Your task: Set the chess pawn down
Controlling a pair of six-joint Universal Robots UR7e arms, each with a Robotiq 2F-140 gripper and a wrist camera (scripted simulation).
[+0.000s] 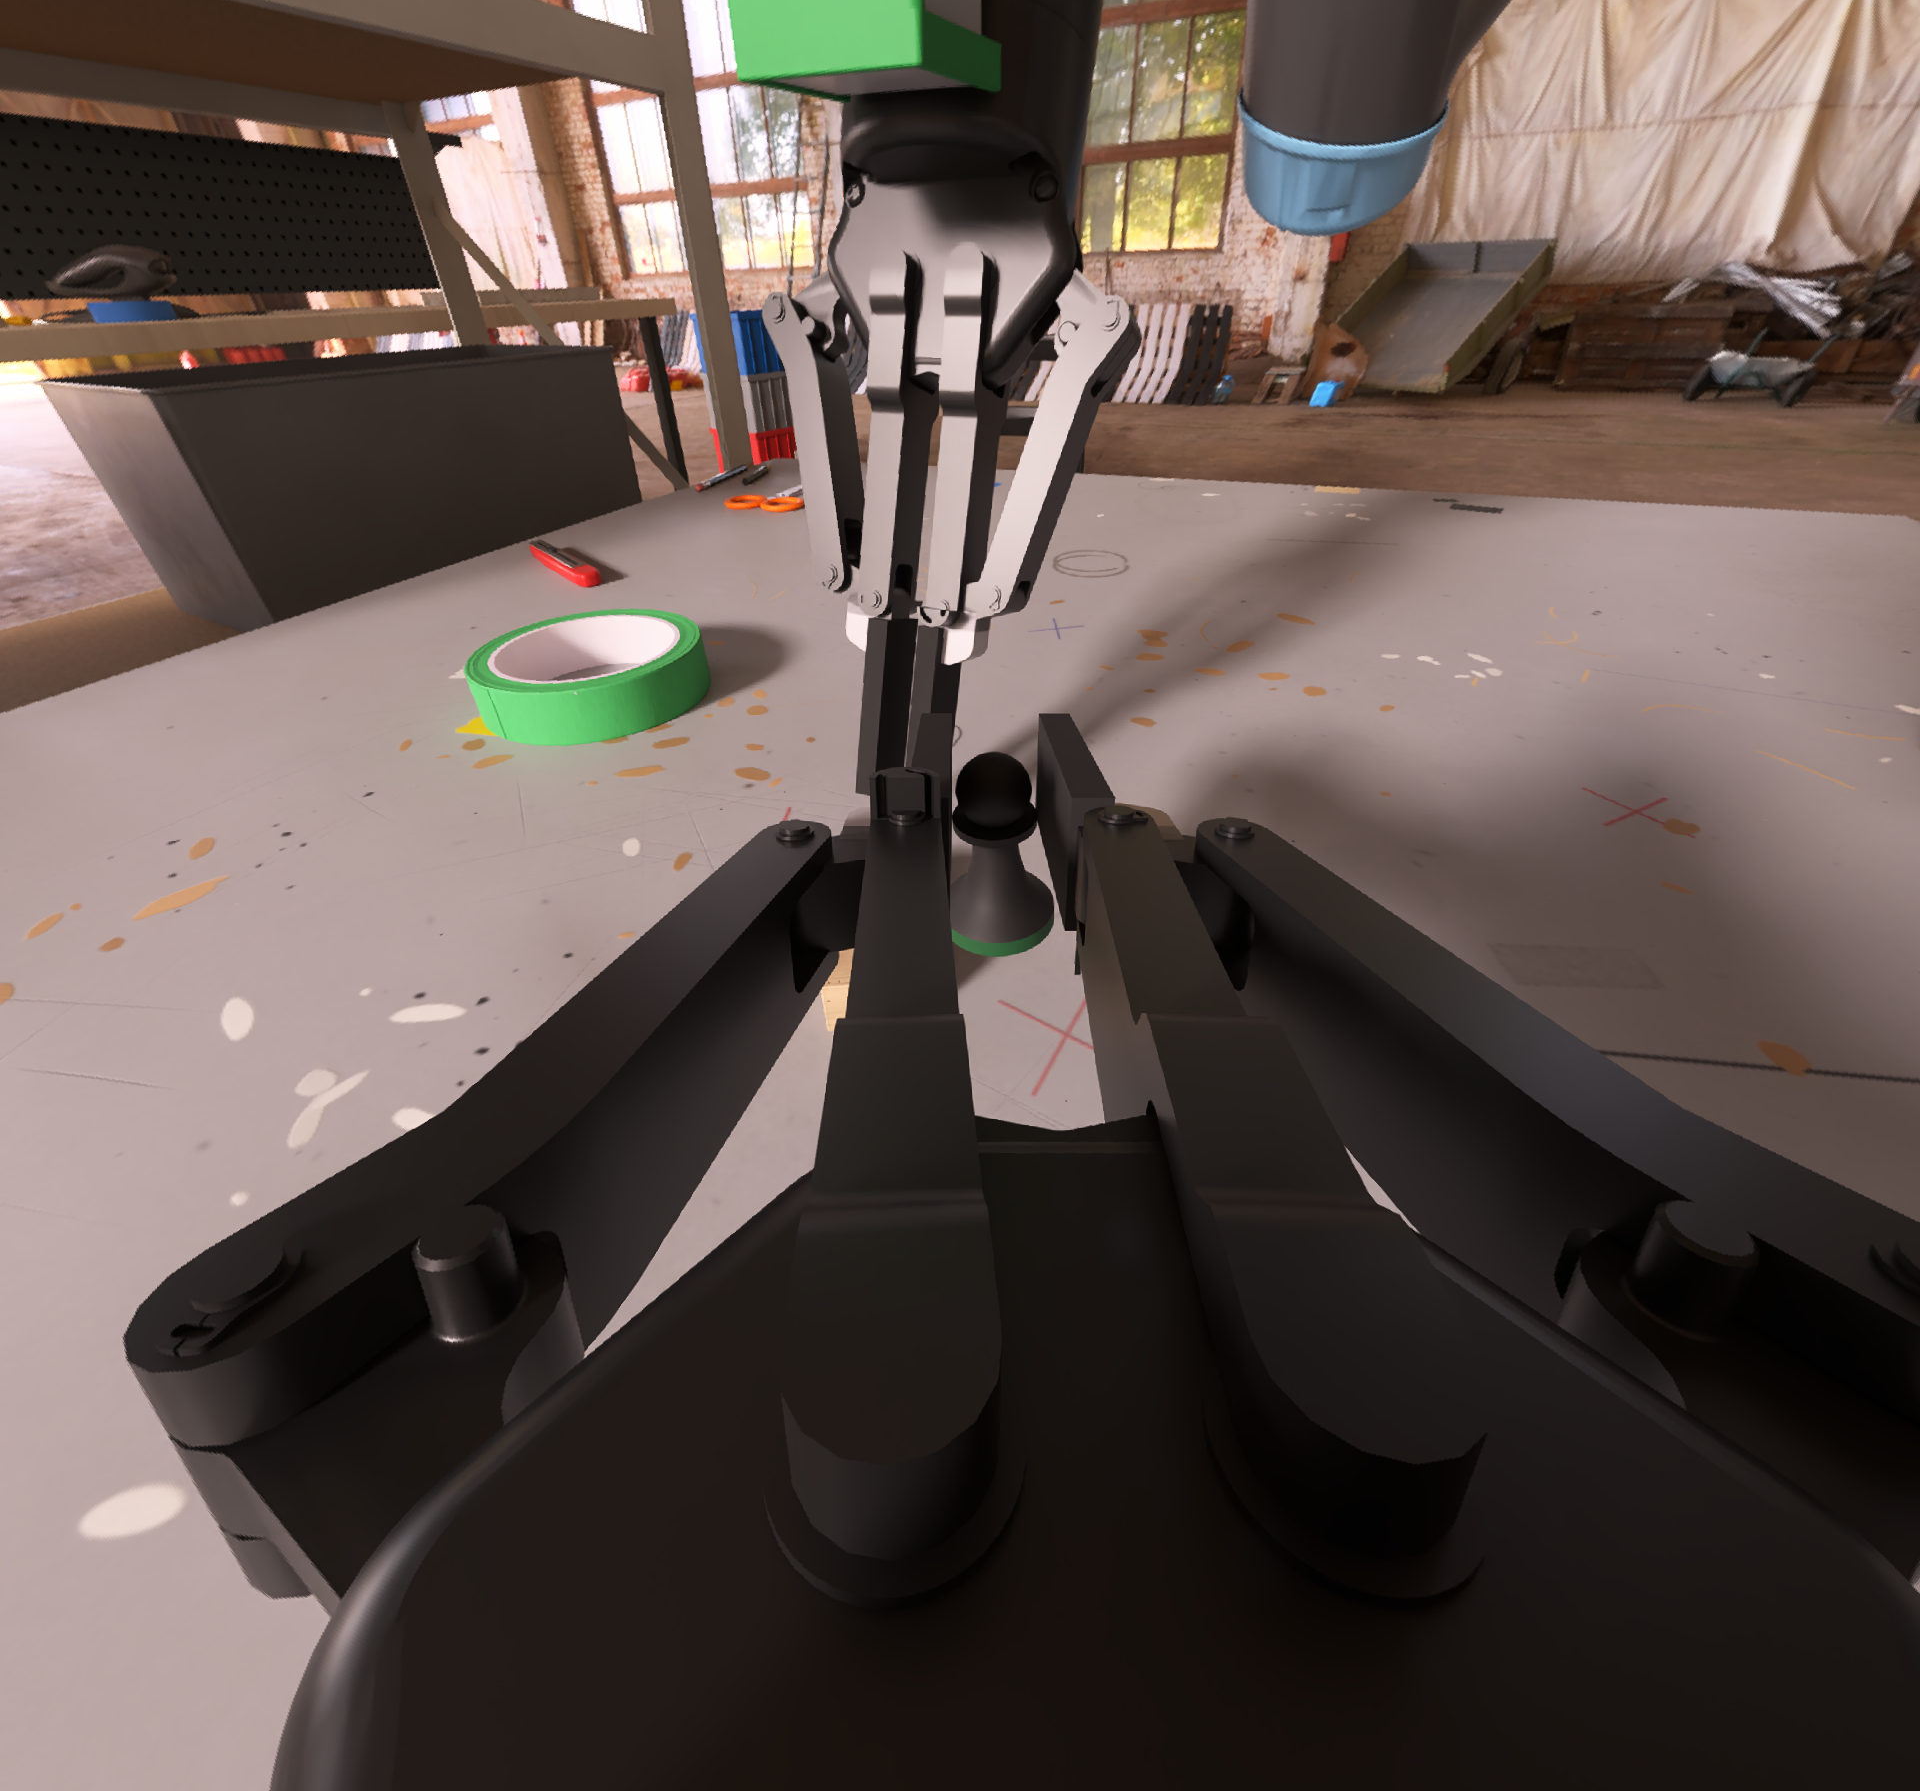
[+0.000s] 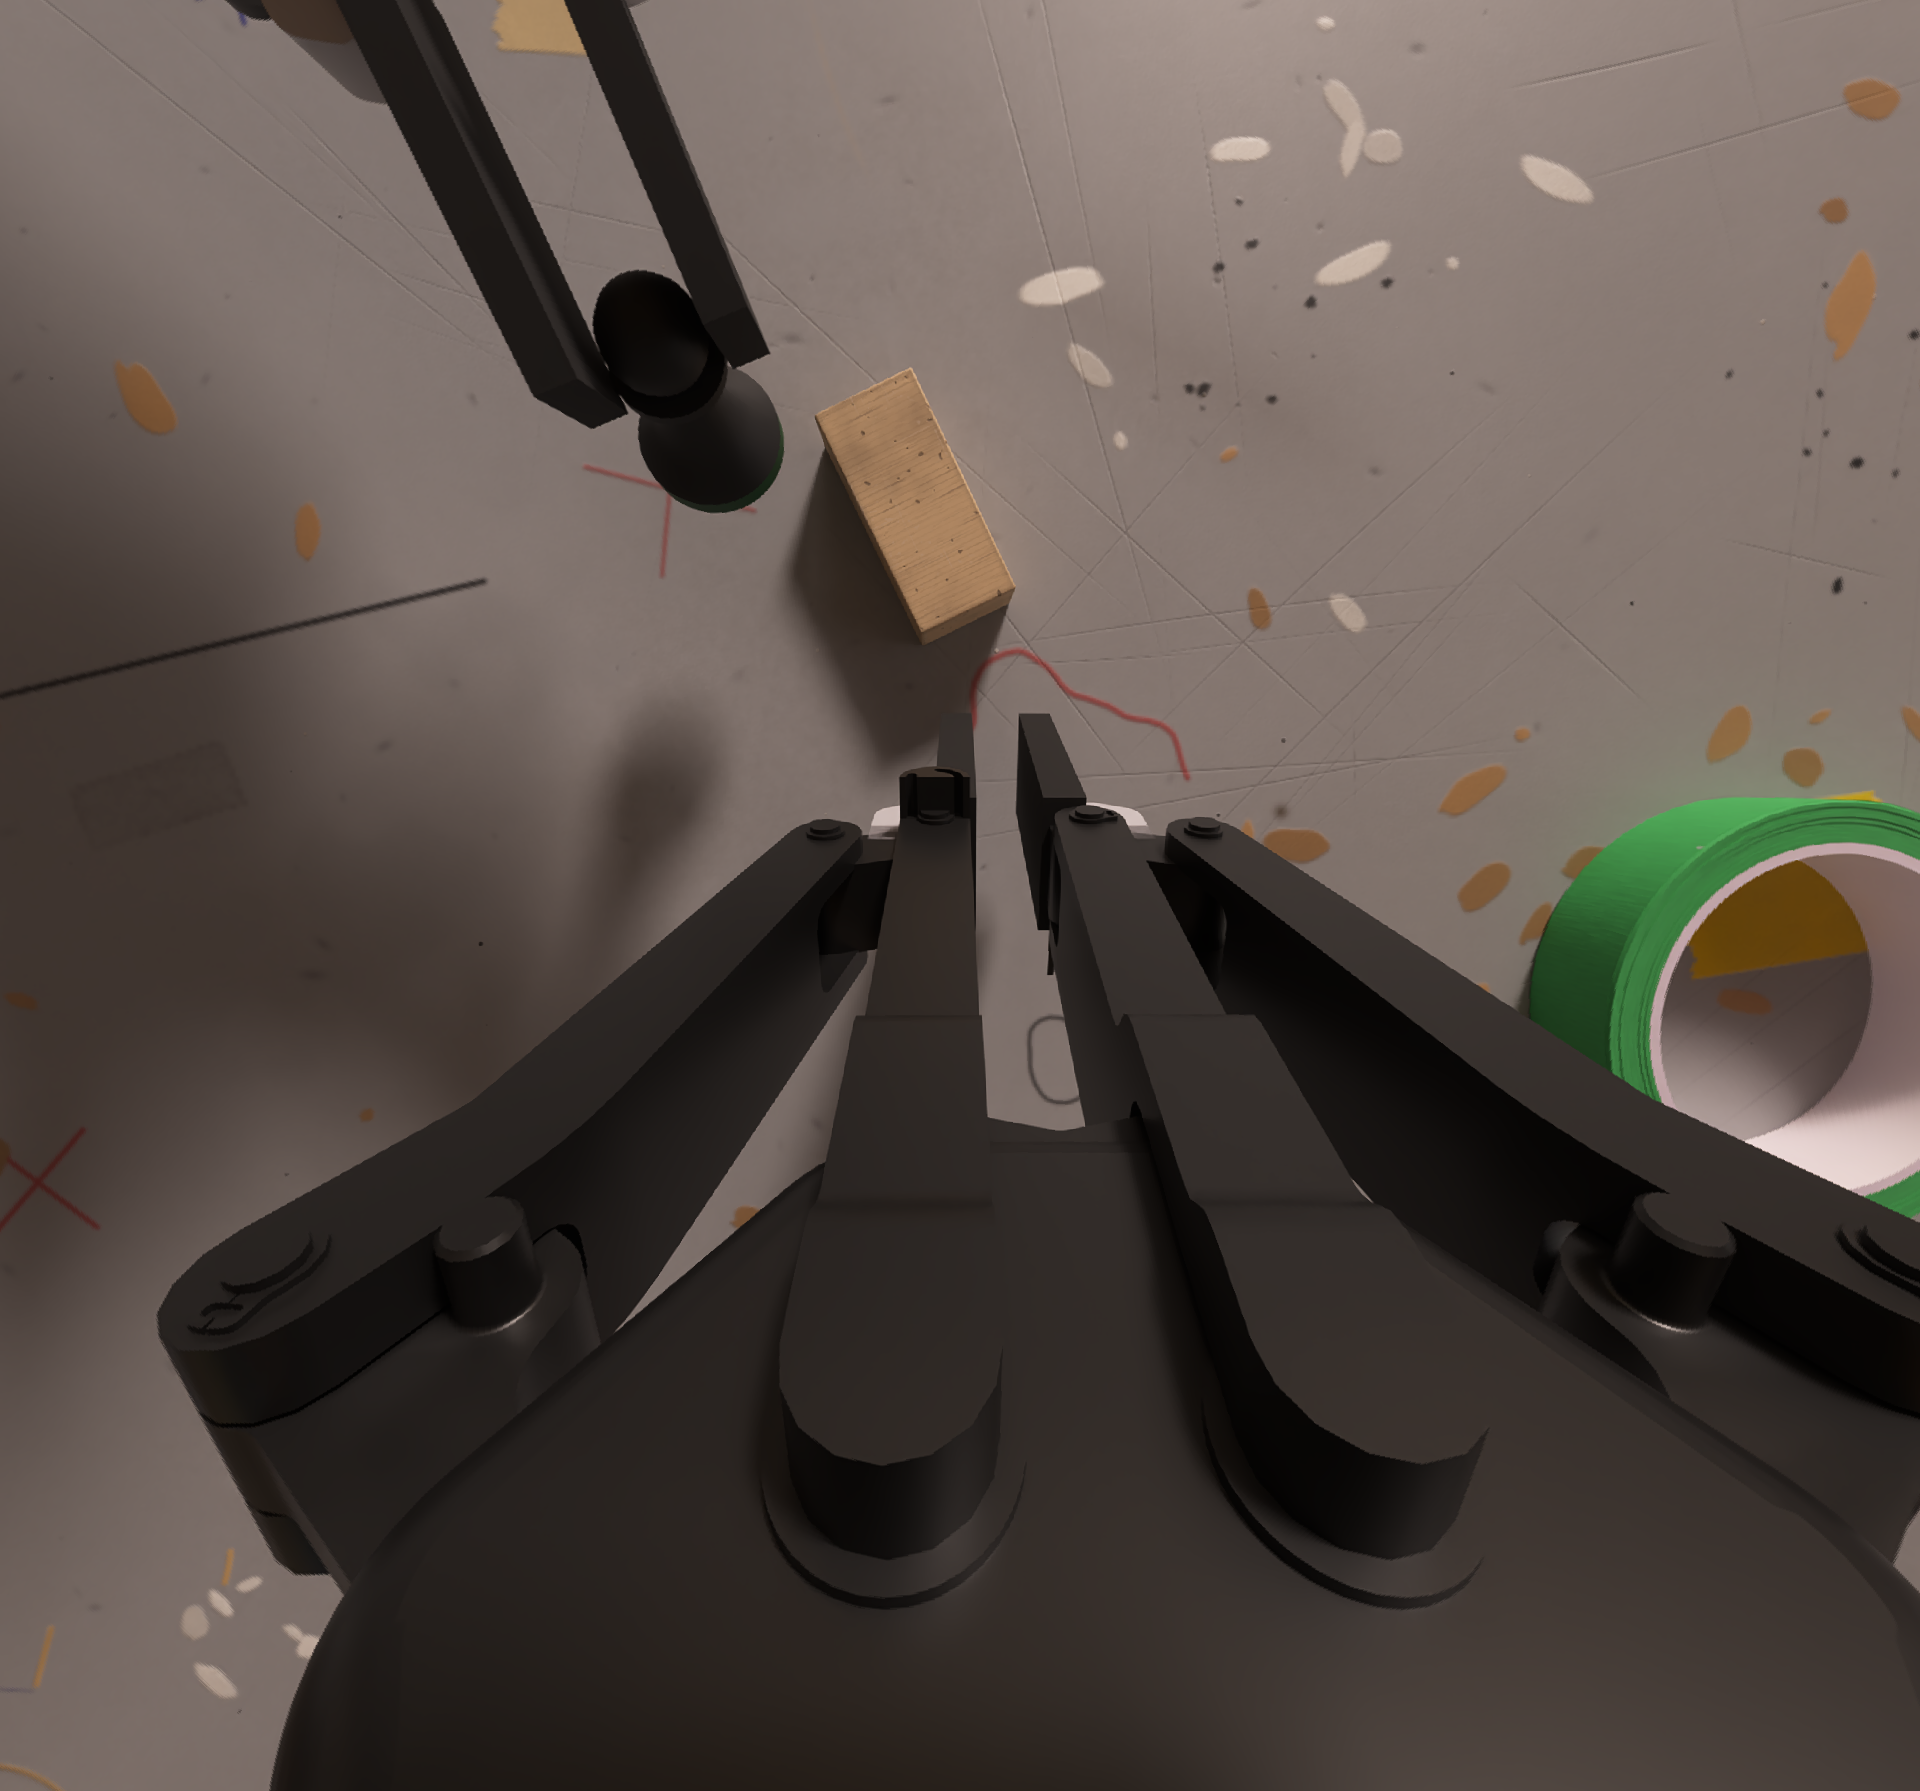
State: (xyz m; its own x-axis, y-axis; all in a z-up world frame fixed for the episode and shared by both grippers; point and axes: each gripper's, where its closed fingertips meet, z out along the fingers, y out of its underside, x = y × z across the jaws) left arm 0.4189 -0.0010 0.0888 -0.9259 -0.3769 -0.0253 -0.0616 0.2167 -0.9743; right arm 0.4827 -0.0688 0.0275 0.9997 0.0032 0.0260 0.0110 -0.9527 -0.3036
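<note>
The black chess pawn (image 1: 994, 858) with a green felt base stands upright between my left gripper's (image 1: 994, 754) fingertips, which are shut on its round head. Its base is at or just above the grey table (image 1: 1455, 806); I cannot tell which. The right wrist view shows the pawn (image 2: 717, 453) from above, held by the left gripper (image 2: 663, 370). My right gripper (image 2: 997, 739) is shut and empty, pointing down at the table. In the left wrist view the right gripper (image 1: 909, 723) hangs just behind and left of the pawn.
A wooden block (image 2: 914, 505) lies right beside the pawn. A green tape roll (image 1: 587, 676) (image 2: 1756, 993) sits to the left of the pawn in the left wrist view. A red utility knife (image 1: 566, 564), orange scissors (image 1: 764, 502) and a dark bin (image 1: 364, 463) lie farther back.
</note>
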